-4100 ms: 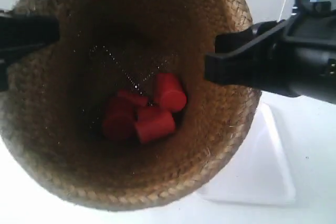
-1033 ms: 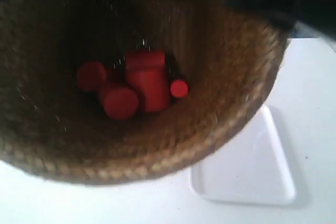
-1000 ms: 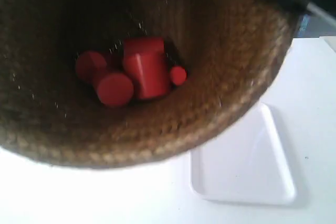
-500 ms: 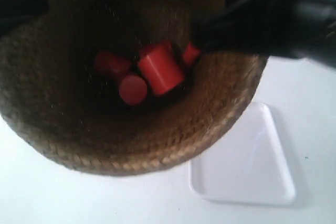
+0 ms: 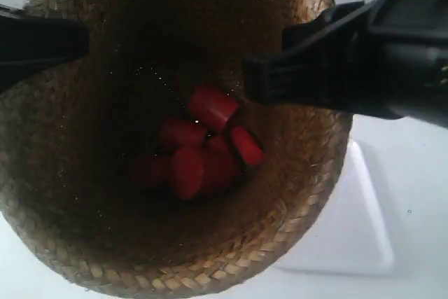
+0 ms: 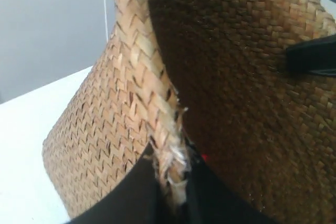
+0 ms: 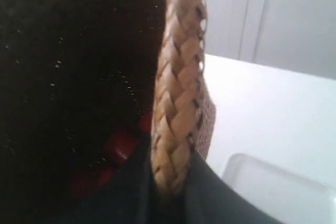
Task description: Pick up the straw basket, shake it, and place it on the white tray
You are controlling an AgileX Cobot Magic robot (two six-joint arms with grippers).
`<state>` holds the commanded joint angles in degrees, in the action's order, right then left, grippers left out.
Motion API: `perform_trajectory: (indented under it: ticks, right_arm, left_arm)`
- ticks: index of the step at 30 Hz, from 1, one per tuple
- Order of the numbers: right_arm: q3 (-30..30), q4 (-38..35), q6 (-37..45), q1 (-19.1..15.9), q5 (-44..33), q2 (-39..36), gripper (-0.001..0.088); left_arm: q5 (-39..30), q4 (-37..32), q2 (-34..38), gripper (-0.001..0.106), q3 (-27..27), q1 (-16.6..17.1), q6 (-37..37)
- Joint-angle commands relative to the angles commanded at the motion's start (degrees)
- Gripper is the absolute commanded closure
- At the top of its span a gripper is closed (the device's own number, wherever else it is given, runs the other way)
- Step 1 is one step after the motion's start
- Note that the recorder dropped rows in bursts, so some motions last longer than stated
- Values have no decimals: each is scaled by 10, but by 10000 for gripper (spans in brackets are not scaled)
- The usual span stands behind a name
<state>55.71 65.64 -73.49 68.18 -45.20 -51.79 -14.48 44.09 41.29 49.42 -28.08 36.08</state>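
The straw basket (image 5: 77,194) fills the exterior view, held up close to the camera with its mouth toward it. Several red cylinders (image 5: 203,152) lie at its bottom. My left gripper (image 6: 172,182) is shut on the braided rim (image 6: 152,93), one finger inside, one outside. My right gripper (image 7: 170,174) is shut on the opposite rim (image 7: 181,77) the same way. In the exterior view the black arms reach in from the left (image 5: 38,43) and the right (image 5: 350,68). The white tray (image 5: 350,229) lies on the table below the basket, partly hidden; a corner of the tray (image 7: 278,192) shows by the right gripper.
A white tabletop (image 5: 413,180) surrounds the tray. A pale wall (image 6: 52,24) stands behind the table. Red pieces (image 7: 118,148) show dimly inside the basket in the right wrist view.
The basket has swung back and forth and now sits lower and more level before the camera. The red cylinders tumbled and regrouped at its bottom. Both arms show again at the rim.
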Motion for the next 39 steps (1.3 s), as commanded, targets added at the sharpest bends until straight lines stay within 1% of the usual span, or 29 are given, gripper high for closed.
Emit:
perform_trajectory:
  ticks: [4, 8, 10, 13, 16, 17, 18, 19, 20, 21, 22, 23, 24, 25, 28, 30, 31, 32, 33, 34, 36, 37, 38, 39]
  right_arm:
    - [0, -1, -2, -2, -54, -8, 868]
    - [0, -7, -2, -2, -57, -10, 868]
    - [1, -7, -2, -2, -63, -10, 868]
    - [1, -7, -2, -2, -81, -10, 868]
    - [1, -1, -9, -7, -128, -11, 868]
    - [4, -1, -15, -23, -142, -11, 868]
    - [5, -1, -15, -37, -139, -11, 868]
    - [14, -8, -6, -61, -126, -11, 868]
    - [20, -19, 8, -74, -109, -13, 868]
    - [34, -50, 51, -100, -78, -19, 868]
    - [43, -68, 78, -113, -66, -25, 868]
    - [60, -97, 137, -137, -48, -40, 868]
    - [66, -107, 165, -146, -43, -47, 868]
    - [86, -127, 210, -170, -41, -68, 868]
    - [130, -160, 273, -229, -29, -112, 868]
    - [154, -193, 315, -276, -20, -139, 868]
    - [164, -216, 347, -301, -17, -154, 868]
    - [174, -255, 402, -329, -19, -170, 868]
    - [184, -293, 434, -344, -24, -181, 868]
    - [192, -334, 485, -368, -30, -192, 868]
    - [206, -398, 531, -399, -39, -208, 868]
    - [219, -445, 557, -434, -54, -217, 868]
    - [224, -459, 568, -451, -65, -220, 868]
    - [234, -494, 605, -486, -86, -222, 868]
  left_arm:
    - [-2, 4, 14, 1053, -1, 0, -5]
    - [0, 6, 21, 1053, -1, 0, -7]
    - [11, 6, 21, 1053, -1, 0, -7]
    - [39, 6, 21, 1053, -1, 0, -30]
    - [83, 6, 37, 1053, -1, 0, -72]
    - [112, 4, 58, 1053, 1, 0, -84]
    - [120, 4, 73, 1053, 4, 0, -84]
    - [123, 4, 106, 1053, 15, 0, -84]
    - [120, 4, 125, 1053, 23, 1, -84]
    - [107, 4, 162, 1053, 41, 1, -84]
    - [101, 4, 180, 1053, 52, 1, -84]
    - [94, 1, 210, 1053, 75, 1, -84]
    - [93, -2, 221, 1053, 85, 1, -82]
    - [89, -23, 246, 1053, 110, 1, -80]
    - [48, -46, 292, 1053, 171, 1, -81]
    - [9, -46, 321, 1053, 201, 15, -83]
    - [-4, -52, 332, 1053, 211, 25, -97]
    - [-17, -73, 342, 1053, 221, 39, -127]
    - [-24, -88, 347, 1053, 227, 46, -149]
    - [-38, -114, 354, 1053, 237, 54, -186]
    - [-58, -157, 365, 1053, 252, 60, -226]
    - [-88, -219, 377, 1053, 268, 61, -286]
    - [-103, -244, 382, 1053, 275, 61, -316]
    - [-142, -294, 397, 1053, 294, 61, -386]
